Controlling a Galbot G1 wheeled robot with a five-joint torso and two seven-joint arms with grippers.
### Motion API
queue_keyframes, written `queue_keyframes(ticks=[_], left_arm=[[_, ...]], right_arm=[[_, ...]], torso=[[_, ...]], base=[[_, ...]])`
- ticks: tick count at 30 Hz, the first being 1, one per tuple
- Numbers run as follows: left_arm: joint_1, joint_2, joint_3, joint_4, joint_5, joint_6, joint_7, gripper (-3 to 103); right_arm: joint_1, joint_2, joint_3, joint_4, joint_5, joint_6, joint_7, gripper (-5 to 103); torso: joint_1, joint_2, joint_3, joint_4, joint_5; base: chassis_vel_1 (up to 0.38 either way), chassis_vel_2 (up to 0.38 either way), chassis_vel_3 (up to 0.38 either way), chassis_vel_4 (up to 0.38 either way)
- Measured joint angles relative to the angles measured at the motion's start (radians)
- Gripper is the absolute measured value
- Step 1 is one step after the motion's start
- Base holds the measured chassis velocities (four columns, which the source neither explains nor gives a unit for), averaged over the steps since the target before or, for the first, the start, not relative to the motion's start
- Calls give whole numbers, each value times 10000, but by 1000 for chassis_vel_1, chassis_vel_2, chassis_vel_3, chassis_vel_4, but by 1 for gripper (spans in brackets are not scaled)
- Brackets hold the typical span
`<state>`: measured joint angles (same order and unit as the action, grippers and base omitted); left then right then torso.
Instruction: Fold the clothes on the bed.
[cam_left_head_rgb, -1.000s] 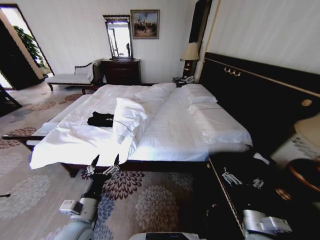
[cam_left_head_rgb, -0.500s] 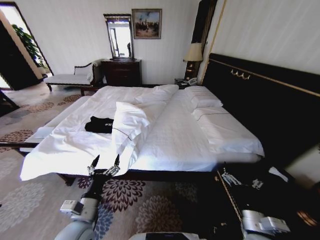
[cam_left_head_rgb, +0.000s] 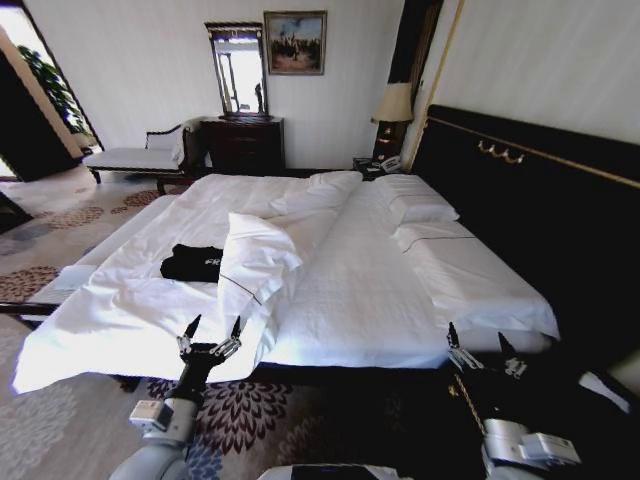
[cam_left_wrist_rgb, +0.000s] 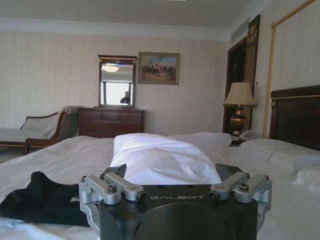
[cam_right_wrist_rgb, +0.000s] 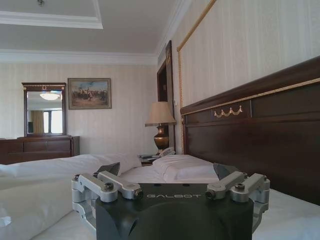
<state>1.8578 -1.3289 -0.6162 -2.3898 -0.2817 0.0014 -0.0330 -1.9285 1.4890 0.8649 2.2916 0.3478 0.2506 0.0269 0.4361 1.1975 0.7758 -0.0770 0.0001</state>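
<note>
The clothes are one black T-shirt (cam_left_head_rgb: 192, 263) lying crumpled on the near left part of the bed (cam_left_head_rgb: 360, 280), beside a folded-back ridge of white duvet (cam_left_head_rgb: 255, 255). My left gripper (cam_left_head_rgb: 213, 327) hovers open at the bed's near edge, a short way in front of the shirt. The left wrist view has the shirt (cam_left_wrist_rgb: 45, 200) low on the duvet just past my open left gripper (cam_left_wrist_rgb: 172, 172). My right gripper (cam_left_head_rgb: 477, 338) is open at the near right edge of the bed, close to the headboard; the right wrist view looks past the open gripper (cam_right_wrist_rgb: 167, 169) at pillows.
A tall dark headboard (cam_left_head_rgb: 530, 200) runs along the right. A lamp (cam_left_head_rgb: 395, 105) stands on a nightstand in the far corner. A dresser with mirror (cam_left_head_rgb: 243, 140) and a white chaise (cam_left_head_rgb: 135, 158) line the back wall. Patterned carpet (cam_left_head_rgb: 250, 400) lies under me.
The whole picture has shifted, so the camera moved: the bed now looks closer and more centred. My right gripper now stands against the bed's edge instead of the dark area by the headboard.
</note>
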Motion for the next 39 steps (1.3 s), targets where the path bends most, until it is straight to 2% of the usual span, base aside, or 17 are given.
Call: queue_keyframes(ticks=[11,39], left_arm=[[-41,70,-132,-89,-268,14,-41,100],[57,102,-88,81,-279,-421,-135,100]], right_arm=[[-47,-6,56,-19,-53,274,-224,100],[-225,338,-25,-122,-788,472,-211,100]], torso=[[10,-2,2,-1,-1],[-1,1,-1,-1,-1]], base=[[-153,148,141,-154],[0,12,5,-10]])
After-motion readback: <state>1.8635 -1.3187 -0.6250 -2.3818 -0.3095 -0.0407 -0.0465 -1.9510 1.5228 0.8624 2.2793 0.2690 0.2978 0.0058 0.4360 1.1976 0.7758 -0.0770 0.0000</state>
